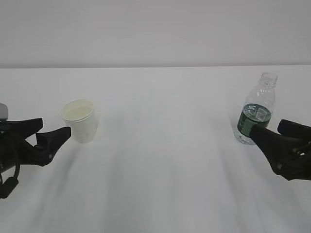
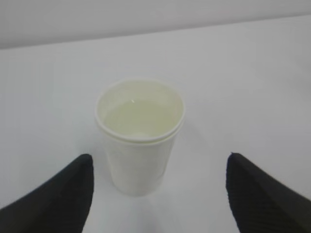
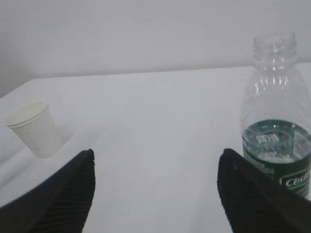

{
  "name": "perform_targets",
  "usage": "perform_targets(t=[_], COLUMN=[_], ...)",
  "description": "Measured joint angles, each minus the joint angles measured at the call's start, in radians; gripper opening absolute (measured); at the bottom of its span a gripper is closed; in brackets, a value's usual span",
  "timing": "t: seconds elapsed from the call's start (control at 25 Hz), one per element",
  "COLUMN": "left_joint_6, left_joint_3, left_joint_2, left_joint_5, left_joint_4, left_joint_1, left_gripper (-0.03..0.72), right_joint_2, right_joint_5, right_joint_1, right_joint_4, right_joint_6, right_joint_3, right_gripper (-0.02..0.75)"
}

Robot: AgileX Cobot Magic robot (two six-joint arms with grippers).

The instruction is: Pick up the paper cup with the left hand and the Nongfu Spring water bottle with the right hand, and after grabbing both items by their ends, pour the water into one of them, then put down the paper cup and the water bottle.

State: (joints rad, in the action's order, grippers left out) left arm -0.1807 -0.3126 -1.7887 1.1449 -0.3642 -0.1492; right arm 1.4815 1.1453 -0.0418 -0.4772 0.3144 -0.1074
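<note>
The white paper cup [image 1: 79, 120] stands upright on the left of the table. My left gripper [image 1: 54, 127] is open and sits low, just left of it. In the left wrist view the cup [image 2: 140, 136] stands just ahead of the open gripper [image 2: 160, 160], left of centre, and neither finger touches it. The capless water bottle [image 1: 256, 109], with its green label and some water, stands upright on the right. My right gripper [image 1: 268, 127] is open in front of it. In the right wrist view the bottle [image 3: 276, 121] rises behind the right finger [image 3: 252, 199], outside the gap of the open gripper [image 3: 156, 162].
A bare white table [image 1: 165, 160] runs to a plain pale wall at the back. The right wrist view also shows the cup [image 3: 34, 128] far off to the left. Nothing else stands on the table between cup and bottle.
</note>
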Motion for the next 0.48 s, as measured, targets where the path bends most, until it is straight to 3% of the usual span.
perform_targets(t=[0.48], left_joint_6=[-0.061], left_joint_3=[0.025], left_joint_2=[0.253], left_joint_5=[0.000], left_joint_4=[0.009], left_joint_1=[0.000], left_gripper=[0.599], right_joint_2=[-0.258], right_joint_5=[-0.014], right_joint_1=[0.000], right_joint_4=[-0.010], right_joint_6=[0.046], right_joint_3=[0.003], right_gripper=[0.588])
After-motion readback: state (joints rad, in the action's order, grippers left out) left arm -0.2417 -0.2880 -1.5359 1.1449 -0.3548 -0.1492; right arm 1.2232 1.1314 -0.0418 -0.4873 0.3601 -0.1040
